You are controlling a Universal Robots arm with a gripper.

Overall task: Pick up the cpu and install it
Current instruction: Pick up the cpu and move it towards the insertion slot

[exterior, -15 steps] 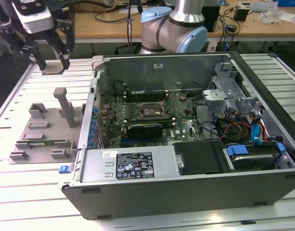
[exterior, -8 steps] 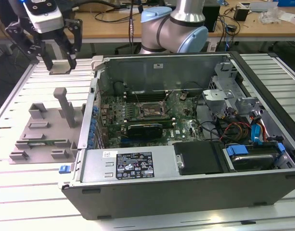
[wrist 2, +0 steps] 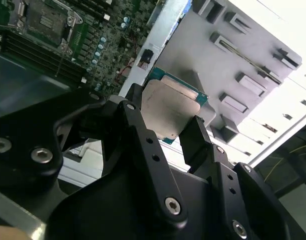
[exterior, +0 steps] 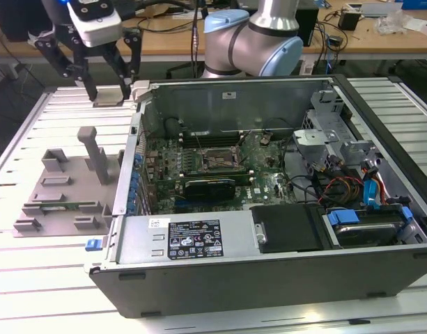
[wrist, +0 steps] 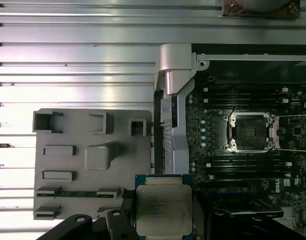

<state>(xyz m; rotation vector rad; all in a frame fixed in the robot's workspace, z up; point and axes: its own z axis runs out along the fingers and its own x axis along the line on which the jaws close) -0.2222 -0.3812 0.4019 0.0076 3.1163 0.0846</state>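
Observation:
My gripper hangs at the exterior view's upper left, above the ribbed table and beyond the grey fixture tray. It is shut on the cpu, a small flat square chip. In the second wrist view the cpu shows its dull silver top and green edge, clamped between the two black fingers of the gripper. The first wrist view has the cpu over the case's side wall, between the tray and the motherboard. The open socket with its metal frame lies inside the case, apart from the cpu.
The open computer case lies on its side across the middle of the table, with the socket on the motherboard, a graphics card, cables and drive bays. The arm's base stands behind the case. Upright posts rise from the tray.

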